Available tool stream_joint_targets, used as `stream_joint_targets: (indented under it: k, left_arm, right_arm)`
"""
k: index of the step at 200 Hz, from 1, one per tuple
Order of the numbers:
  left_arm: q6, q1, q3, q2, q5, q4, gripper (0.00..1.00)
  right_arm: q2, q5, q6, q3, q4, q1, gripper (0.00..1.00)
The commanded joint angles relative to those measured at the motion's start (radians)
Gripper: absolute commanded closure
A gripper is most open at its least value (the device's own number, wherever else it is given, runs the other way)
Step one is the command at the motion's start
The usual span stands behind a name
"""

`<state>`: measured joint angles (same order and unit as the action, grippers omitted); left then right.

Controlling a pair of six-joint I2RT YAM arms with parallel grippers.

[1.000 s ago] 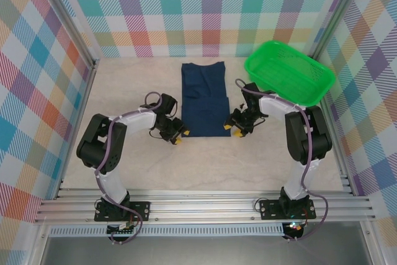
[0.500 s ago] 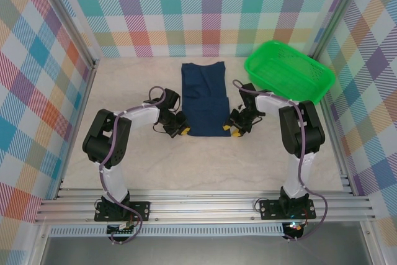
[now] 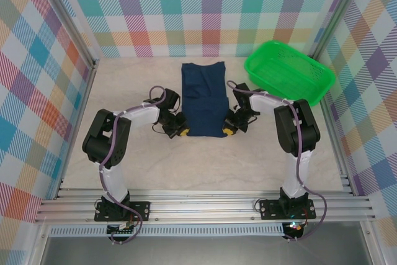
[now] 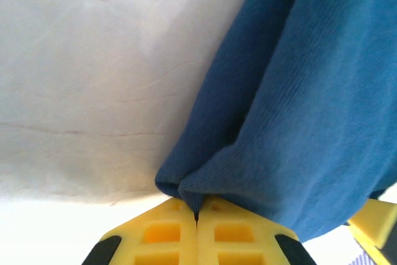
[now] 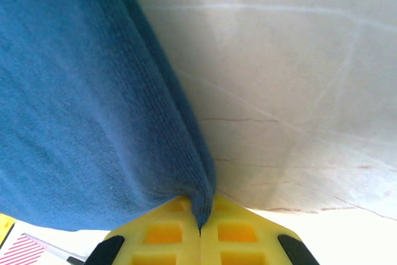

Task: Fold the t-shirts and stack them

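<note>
Top view: the t-shirt (image 3: 203,97) is lying as a long, narrow navy panel on the worktop (image 3: 205,166), running from near the far edge toward the middle. A green basket (image 3: 248,66) is sitting in the far right corner. Within the last second both arms have been closing in from either side. The left gripper (image 3: 180,131) is now sitting at the near left corner of the shirt, and the right gripper (image 3: 228,130) at the near right corner.

Left wrist view: the left gripper (image 4: 196,215) is clamping shut on a bunched fold of the t-shirt (image 4: 298,110), with pale worktop (image 4: 93,60) beside it.

Right wrist view: the right gripper (image 5: 200,228) is likewise pinching the t-shirt (image 5: 74,103) edge against the worktop (image 5: 285,91).

Assessment: both near corners are now being held, so the shirt is looking ready for a fold toward the far edge.

Markings: no brand, label or legible writing is showing, and no print is showing on the cloth.
</note>
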<state>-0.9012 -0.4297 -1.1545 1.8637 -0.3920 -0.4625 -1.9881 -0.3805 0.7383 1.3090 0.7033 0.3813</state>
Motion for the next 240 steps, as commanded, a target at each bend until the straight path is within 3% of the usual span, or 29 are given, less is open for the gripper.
stream_joint_targets:
  k: [1, 61, 117, 148, 206, 240]
  left_arm:
    - [0.099, -0.021, -0.002, -0.089, 0.03, -0.162, 1.0]
    - [0.145, -0.156, 0.221, -0.355, -0.012, -0.301, 1.0]
    - [0.108, -0.299, 0.305, -0.65, -0.144, -0.414, 1.0]
    - [0.043, -0.292, 0.209, -0.75, -0.037, -0.44, 1.0]
    - [-0.037, -0.241, 0.087, -0.679, 0.065, -0.346, 1.0]
    - [-0.062, -0.169, 0.052, -0.635, 0.066, -0.32, 1.0]
  right_arm:
    - [0.085, 0.027, -0.074, -0.029, 0.059, 0.013, 1.0]
    - [0.307, -0.075, -0.181, -0.247, 0.172, 0.113, 1.0]
    - [0.565, -0.293, -0.138, -0.374, 0.307, 0.222, 1.0]
    - [0.643, -0.302, -0.101, -0.315, 0.362, 0.193, 1.0]
    - [0.578, -0.291, -0.109, -0.118, 0.382, 0.059, 1.0]
    - [0.525, -0.308, -0.105, -0.047, 0.368, -0.008, 1.0]
